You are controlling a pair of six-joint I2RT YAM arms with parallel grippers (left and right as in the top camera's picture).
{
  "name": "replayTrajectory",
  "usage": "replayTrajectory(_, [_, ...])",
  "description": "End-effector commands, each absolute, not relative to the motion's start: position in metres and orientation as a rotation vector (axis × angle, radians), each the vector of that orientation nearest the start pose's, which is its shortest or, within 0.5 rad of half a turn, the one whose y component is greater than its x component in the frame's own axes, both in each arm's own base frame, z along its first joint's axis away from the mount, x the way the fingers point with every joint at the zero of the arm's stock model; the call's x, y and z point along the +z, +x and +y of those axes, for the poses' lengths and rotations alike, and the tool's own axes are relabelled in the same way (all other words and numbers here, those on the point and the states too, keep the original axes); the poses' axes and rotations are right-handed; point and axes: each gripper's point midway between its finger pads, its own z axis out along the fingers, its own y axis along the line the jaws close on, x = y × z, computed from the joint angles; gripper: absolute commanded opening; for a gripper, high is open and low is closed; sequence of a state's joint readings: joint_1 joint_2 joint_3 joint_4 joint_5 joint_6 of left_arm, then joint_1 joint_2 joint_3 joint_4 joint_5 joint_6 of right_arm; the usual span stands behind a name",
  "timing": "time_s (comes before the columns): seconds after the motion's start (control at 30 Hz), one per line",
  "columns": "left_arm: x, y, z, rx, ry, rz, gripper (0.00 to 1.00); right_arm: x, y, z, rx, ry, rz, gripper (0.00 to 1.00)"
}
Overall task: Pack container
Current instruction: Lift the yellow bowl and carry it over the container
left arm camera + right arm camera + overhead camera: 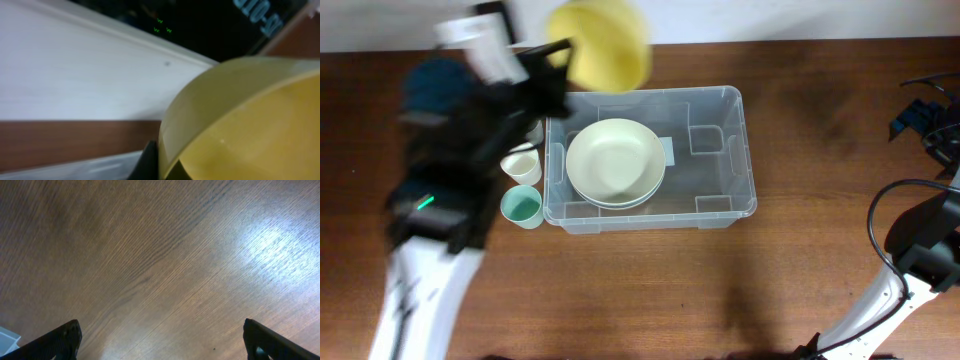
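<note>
Over the bin's far-left corner, left gripper (555, 60) holds a yellow bowl (600, 45) aloft, pinched at the rim, as far as the blur lets us read it. Left wrist view is partly filled by that bowl, tilted, with one dark finger (148, 159) at its lower edge. Right gripper (162, 342) is parked well to the right over bare table (650, 290), fingers spread wide, holding nothing.

Container (715, 175) sits mid-table, upright, mouth facing up. Its long axis runs left to right across the overhead view, short sides toward the two arms. Cream bowls (615, 162) are stacked in its left half; the right half is bare. A cream cup (522, 167) and a teal cup (522, 208) stand just beside its left wall, outside.

Risks, as we judge them:
- A rim pinch on a tilted bowl is a weak hold; a quick swing could let it pivot or drop.
- The bowl hangs over the far wall, not the opening. A straight descent could clip that wall and shove or tip the light bin.
- Set down tilted on the cream stack, it may sit askew or slide off.
- The left arm's bulk hangs near both cups; a low sweep could knock them over.
</note>
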State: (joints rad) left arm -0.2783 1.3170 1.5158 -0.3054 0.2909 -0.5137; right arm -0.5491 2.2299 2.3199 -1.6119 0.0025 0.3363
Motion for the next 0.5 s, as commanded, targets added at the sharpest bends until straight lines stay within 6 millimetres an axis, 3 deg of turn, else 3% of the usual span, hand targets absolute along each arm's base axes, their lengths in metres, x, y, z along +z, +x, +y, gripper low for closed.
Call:
replayTrajectory(0.0, [0.427, 0.419, -0.217, -0.823, 0.038, 1.762, 0.01, 0.170, 0.366, -0.226, -0.018, 1.322, 2.766, 0.99])
replayTrajectory(0.17, [0.375, 0.454, -0.277, -0.780, 0.034, 1.794, 0.01, 0.170, 0.366, -0.226, -0.018, 1.322, 2.766, 0.99])
replayTrajectory(0.27, [0.336, 0.464, -0.300, -0.754, 0.045, 1.860, 0.01, 0.170, 0.366, -0.226, -0.018, 1.322, 2.766, 0.99])
replayTrajectory(0.47, [0.276, 0.470, -0.311, -0.696, 0.064, 2.009, 0.01, 0.170, 0.366, -0.226, -0.018, 1.322, 2.766, 0.99])
